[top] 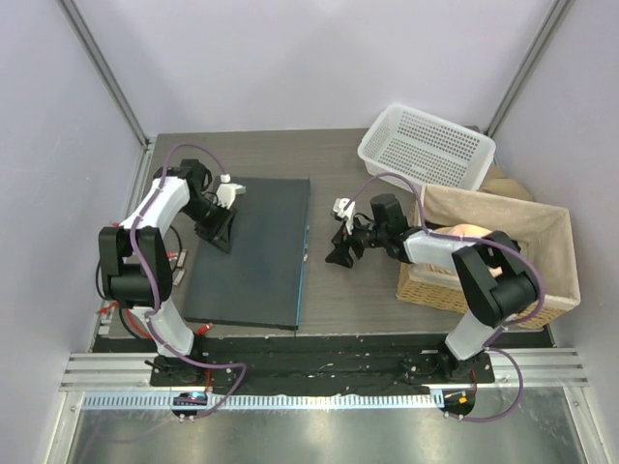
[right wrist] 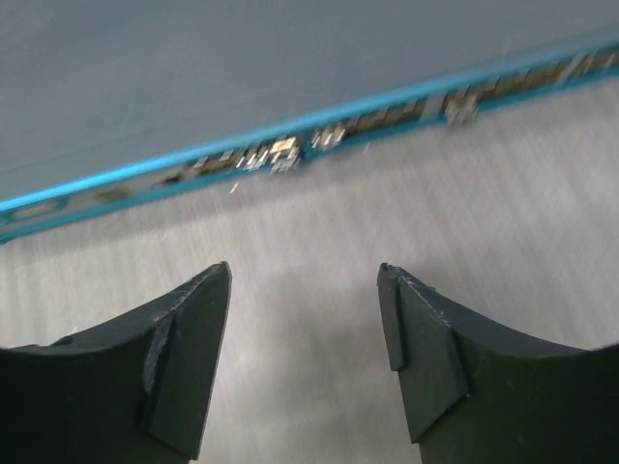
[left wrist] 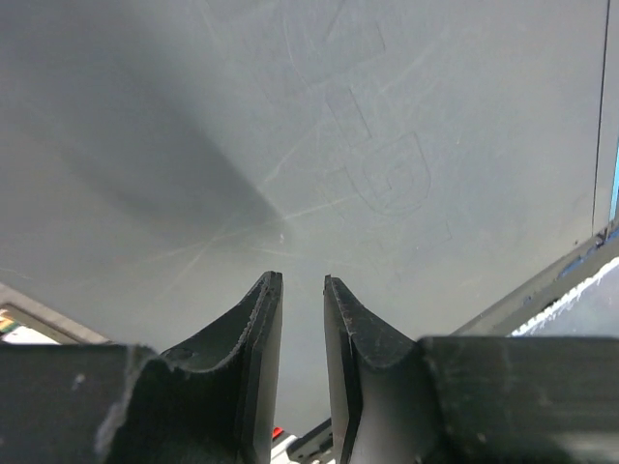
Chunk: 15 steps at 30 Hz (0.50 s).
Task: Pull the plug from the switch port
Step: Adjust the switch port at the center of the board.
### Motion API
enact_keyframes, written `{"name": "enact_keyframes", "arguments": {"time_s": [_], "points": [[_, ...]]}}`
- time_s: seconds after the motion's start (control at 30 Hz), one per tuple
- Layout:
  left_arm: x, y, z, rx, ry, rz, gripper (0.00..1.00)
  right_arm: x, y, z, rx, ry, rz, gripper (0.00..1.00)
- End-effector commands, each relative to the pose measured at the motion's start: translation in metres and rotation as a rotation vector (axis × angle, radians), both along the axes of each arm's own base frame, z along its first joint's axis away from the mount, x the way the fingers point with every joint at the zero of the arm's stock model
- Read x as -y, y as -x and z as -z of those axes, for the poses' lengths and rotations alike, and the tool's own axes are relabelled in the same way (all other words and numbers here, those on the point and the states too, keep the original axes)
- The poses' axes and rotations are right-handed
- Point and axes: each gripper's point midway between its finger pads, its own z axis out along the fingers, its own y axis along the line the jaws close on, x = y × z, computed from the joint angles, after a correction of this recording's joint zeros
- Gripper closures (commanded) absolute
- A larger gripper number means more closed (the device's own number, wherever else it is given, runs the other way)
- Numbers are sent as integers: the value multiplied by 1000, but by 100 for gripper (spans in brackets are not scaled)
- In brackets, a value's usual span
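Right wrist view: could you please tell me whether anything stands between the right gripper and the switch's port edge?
Nothing visible does. The right gripper, jaws open, faces the blue port edge of the switch, and only grey table surface lies between them. The view is blurred, so something small could be missed.

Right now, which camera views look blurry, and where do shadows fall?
Right wrist view: blurred, the flat dark slate-grey metal switch and its blue socket edge smeared. Left wrist view: sharp, a soft shadow crossing the switch top. Top external view: crisp, evenly lit.
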Motion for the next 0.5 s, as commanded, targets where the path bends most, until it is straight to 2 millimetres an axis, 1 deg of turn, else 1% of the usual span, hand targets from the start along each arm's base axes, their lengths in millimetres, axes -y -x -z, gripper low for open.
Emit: {"name": "enact_keyframes", "arguments": {"time_s": [0.0,0.07,0.1,0.17,0.2,0.27,0.43,0.47], "points": [[-1,8,-2,-11,2,20,72,-34,-31,-29,203,-116,-79,32],[1,5,-2,-13,13,7,72,-41,-28,-17,231,-86,-138,32],[2,5,-1,-14,16,4,72,-50,-24,-17,248,-81,-179,33],[3,5,-3,-11,24,1,72,-53,-17,-2,232,-48,-224,34],[4,5,-4,-10,32,-3,72,-58,-17,-4,233,-52,-234,35],[6,7,-5,-11,40,-5,72,-65,-14,1,224,-50,-253,35],[9,12,-8,-3,58,-19,72,-77,-20,14,220,-20,-277,37],[9,14,-7,-6,60,-20,72,-81,-22,11,221,-26,-283,39]]}}
